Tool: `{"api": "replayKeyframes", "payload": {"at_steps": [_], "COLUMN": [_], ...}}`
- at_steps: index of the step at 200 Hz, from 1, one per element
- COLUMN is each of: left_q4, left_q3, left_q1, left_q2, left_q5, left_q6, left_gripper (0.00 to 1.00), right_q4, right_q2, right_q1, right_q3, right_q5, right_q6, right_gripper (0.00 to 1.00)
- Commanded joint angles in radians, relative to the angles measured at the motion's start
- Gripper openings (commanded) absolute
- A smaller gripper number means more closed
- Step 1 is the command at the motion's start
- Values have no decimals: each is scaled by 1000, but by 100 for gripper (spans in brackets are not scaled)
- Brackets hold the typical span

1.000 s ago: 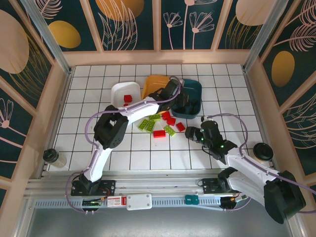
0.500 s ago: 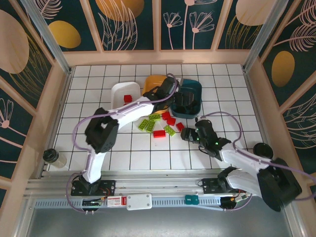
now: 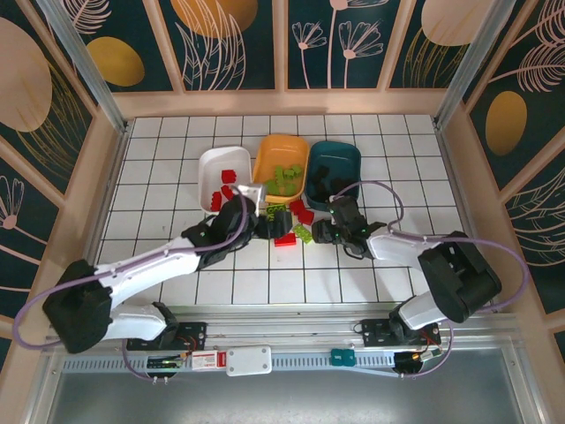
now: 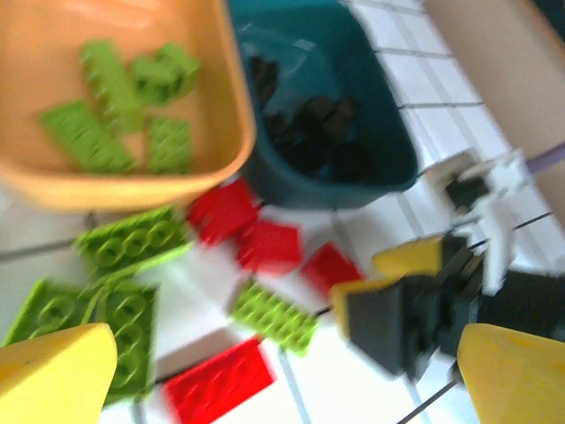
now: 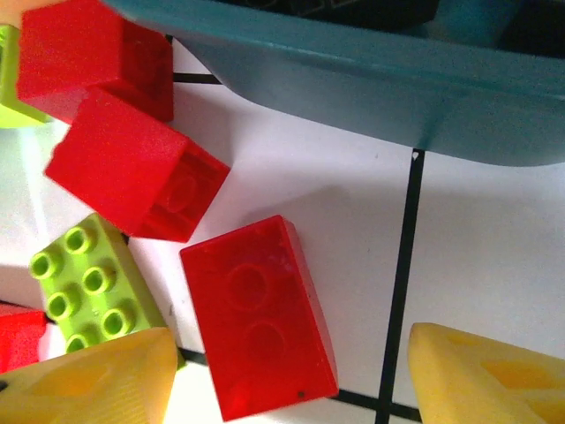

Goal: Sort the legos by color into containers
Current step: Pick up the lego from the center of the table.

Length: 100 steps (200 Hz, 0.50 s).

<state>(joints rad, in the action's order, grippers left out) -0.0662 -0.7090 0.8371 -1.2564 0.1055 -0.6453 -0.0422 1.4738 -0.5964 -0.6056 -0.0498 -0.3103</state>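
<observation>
R gripper [image 5: 291, 380] jaws released, straddling red brick [image 5: 258, 318] flat on worktop [image 5: 291, 168], just beside teal tray [image 5: 353, 79]. Prob. light, rigid, slick: pinch long sides. L gripper [image 4: 282, 375] jaws released, empty.

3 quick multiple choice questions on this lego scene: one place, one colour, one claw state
1. The orange tray stands: A) between the white tray and the teal tray; B) at the row's left end; C) at the row's right end.
2. The bricks in the white tray are: A) black; B) lime green; C) red.
3. The right claw is: A) shut on a green brick; B) open, astride a red brick; C) shut and empty.
Answers: 1 A: the top view runs white, orange, teal. 2 C: all red there. 3 B: its fingers sit wide apart either side of the brick.
</observation>
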Motion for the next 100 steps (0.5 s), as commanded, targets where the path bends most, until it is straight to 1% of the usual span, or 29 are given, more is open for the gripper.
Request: {"api": "replayKeyframes", "payload": {"at_steps": [1,24,39,81,83,100], "left_q4": [-24,-10,14,56,59,78], "left_q3": [104,195,229,302,305,332], "left_q1": [-3,-3,-4,-3,-3,-3], "left_q2": [111,201,235,278,281,315], "left_q5": [89,142,174,246,253,295], "left_q6": [-65,-89,-96,-135,-139,-170], "left_gripper": [99,99,99,99,99,99], "right_q4": [-10,-20,-31,-43,-43,-33], "right_q2": [44,79,90,73,71,23], "right_q1": [1,1,1,1,1,-5], "right_q3": [-44,-61,-66,-58,-56,-37], "right_q5": [5,16,26,30,50,68], "right_q6": [41,48,55,73,72,61], "right_gripper": [68,62,57,32,31,24]}}
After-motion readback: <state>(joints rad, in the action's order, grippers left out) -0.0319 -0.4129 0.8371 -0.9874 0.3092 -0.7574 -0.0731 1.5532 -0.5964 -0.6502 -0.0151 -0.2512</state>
